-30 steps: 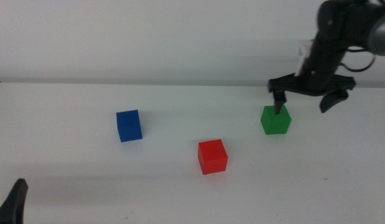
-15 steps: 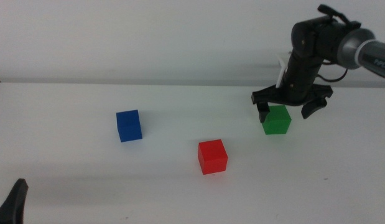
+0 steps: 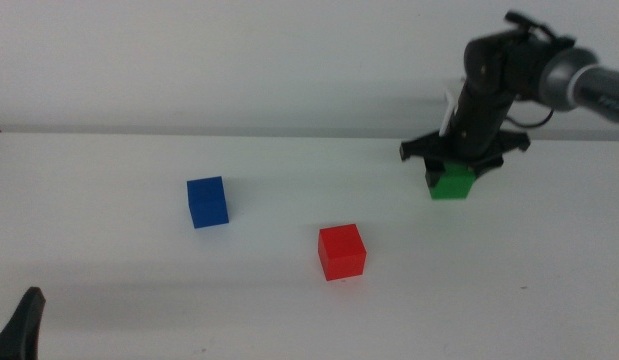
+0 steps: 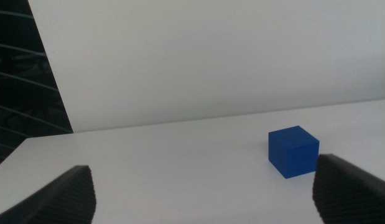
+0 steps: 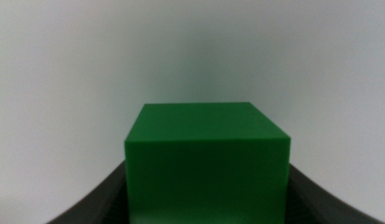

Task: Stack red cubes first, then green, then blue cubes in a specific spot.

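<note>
The green cube [image 3: 452,186] is at the right rear of the table, held between the jaws of my right gripper [image 3: 453,168], which comes down on it from above and is shut on it. In the right wrist view the green cube [image 5: 206,155] fills the space between the two jaws. The red cube [image 3: 342,251] sits free near the table's middle front. The blue cube [image 3: 207,202] sits free to the left; it also shows in the left wrist view [image 4: 293,151]. My left gripper [image 3: 24,322] waits open at the bottom left corner.
The white tabletop [image 3: 289,310] runs back to a white wall. A dark panel [image 4: 24,68] shows at the side of the left wrist view.
My right gripper has moved left over the green cube, lowered and closed its spread jaws onto it. The cube now sits slightly higher in the picture. The red and blue cubes have not moved.
</note>
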Controlling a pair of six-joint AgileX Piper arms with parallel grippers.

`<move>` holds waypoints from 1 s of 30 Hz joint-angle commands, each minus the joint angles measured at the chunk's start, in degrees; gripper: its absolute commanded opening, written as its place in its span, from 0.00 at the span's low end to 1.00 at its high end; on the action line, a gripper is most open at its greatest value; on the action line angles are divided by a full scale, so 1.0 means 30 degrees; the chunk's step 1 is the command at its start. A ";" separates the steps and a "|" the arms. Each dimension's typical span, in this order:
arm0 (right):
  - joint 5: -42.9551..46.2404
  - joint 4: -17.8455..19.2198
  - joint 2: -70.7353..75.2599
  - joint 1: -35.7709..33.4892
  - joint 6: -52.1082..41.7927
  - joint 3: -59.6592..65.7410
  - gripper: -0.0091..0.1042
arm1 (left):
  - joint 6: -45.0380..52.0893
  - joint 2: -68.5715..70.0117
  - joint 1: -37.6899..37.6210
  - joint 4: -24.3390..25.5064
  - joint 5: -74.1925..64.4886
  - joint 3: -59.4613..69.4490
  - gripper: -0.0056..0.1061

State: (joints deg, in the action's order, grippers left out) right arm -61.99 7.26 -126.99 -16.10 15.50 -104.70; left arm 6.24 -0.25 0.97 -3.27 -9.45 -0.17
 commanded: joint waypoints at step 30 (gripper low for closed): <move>0.0601 0.2642 0.4135 -0.8907 0.9429 0.4288 0.20 | -0.0086 0.0774 0.0048 -0.0028 0.0308 0.0754 0.89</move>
State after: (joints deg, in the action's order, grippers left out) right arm -61.81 13.73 -114.17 -42.77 44.67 -91.80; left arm 6.24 -0.25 0.97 -3.27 -9.45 -0.17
